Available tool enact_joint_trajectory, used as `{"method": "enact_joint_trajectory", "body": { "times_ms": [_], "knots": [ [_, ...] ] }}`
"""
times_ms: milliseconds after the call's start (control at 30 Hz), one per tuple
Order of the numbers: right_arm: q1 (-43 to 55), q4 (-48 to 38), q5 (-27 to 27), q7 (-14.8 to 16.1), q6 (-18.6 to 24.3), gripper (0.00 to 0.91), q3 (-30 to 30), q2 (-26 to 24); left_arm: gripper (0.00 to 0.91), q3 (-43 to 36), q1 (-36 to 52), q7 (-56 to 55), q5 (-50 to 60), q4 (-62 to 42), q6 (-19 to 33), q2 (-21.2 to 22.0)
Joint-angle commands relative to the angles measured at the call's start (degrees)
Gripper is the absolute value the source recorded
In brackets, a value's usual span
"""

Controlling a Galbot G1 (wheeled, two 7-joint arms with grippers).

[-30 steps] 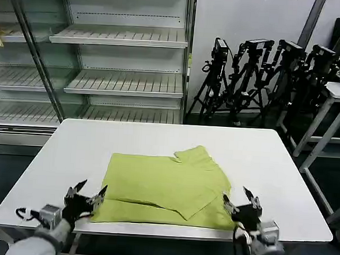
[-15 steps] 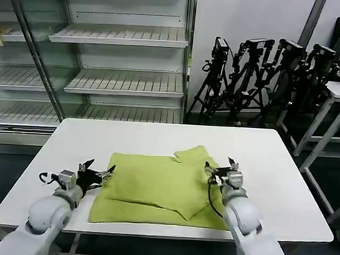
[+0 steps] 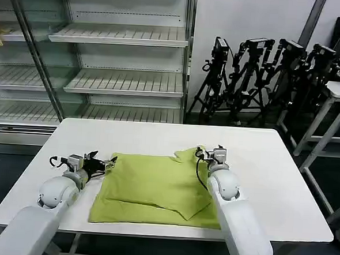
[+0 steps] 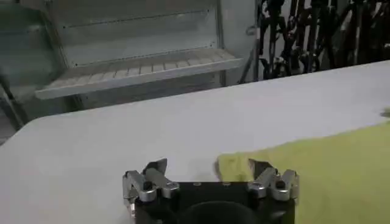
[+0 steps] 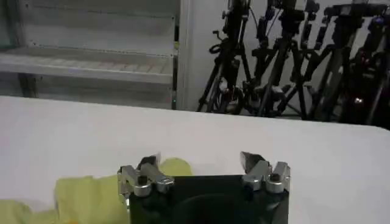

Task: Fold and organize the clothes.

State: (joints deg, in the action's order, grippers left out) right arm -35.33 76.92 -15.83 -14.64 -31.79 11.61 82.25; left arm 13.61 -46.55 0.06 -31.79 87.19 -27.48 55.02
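A white table [image 3: 260, 167] fills the lower half of the head view, with a lime yellow-green T-shirt [image 3: 155, 187] lying flat on it, a little below and left of the frame's centre. The shirt is partly folded: a layer is turned over so its lower right edge runs diagonally to a point, and a sleeve sticks out at the shirt's upper right.

The left gripper [image 3: 103, 164] sits at the left of centre, low over the table, at the shirt's upper left corner. Its fingers are spread apart and grasp nothing; in the left wrist view [image 4: 210, 173] the yellow-green corner lies just between and past the fingertips.

The right gripper [image 3: 210, 153] sits just right of centre, over the protruding sleeve. Its fingers are also spread and empty; in the right wrist view [image 5: 204, 165] the sleeve's edge lies under one finger.

Metal shelving [image 3: 123, 38] fills the upper left of the frame, and black tripods [image 3: 265, 75] stand at the upper right.
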Motion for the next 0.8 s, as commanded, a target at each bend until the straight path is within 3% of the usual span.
{"method": "enact_joint_trajectory", "body": {
  "times_ms": [33, 433, 467, 500, 533, 567, 800],
  "knots": [
    [3.8, -6.6, -0.1, -0.3, 0.0, 0.907, -0.6, 1.9, 0.907, -1.7, 4.4, 0.8, -0.1, -5.1, 0.0, 0.6],
    [3.9, -8.0, -0.5, -0.1, -0.3, 0.907, -0.5, 1.8, 0.907, -3.6, 5.6, 1.0, 0.9, -7.7, -1.5, 1.0],
    [3.9, -7.8, -1.4, -0.1, -0.6, 0.645, -0.6, 1.8, 0.685, -3.7, 5.6, 1.1, 1.0, -7.8, -1.5, 1.0],
    [3.8, -7.7, -1.9, -0.1, -0.7, 0.05, -0.6, 1.8, 0.464, -3.8, 5.7, 1.1, 1.1, -8.0, -1.6, 1.1],
    [3.8, -7.6, -2.5, -0.1, -0.9, 0.0, -0.6, 1.8, 0.06, -3.8, 5.9, 1.1, 1.1, -8.1, -1.7, 1.2],
    [3.7, -7.3, -3.0, -0.1, -1.3, 0.0, -0.7, 1.8, 0.01, -3.8, 5.9, 1.3, 1.1, -8.1, -1.9, 1.2],
    [3.6, -7.4, -4.9, 0.1, -1.3, 0.0, -0.6, 1.7, 0.01, -3.8, 5.3, 1.7, 1.0, -7.5, -2.1, 1.2]
  ]
}}
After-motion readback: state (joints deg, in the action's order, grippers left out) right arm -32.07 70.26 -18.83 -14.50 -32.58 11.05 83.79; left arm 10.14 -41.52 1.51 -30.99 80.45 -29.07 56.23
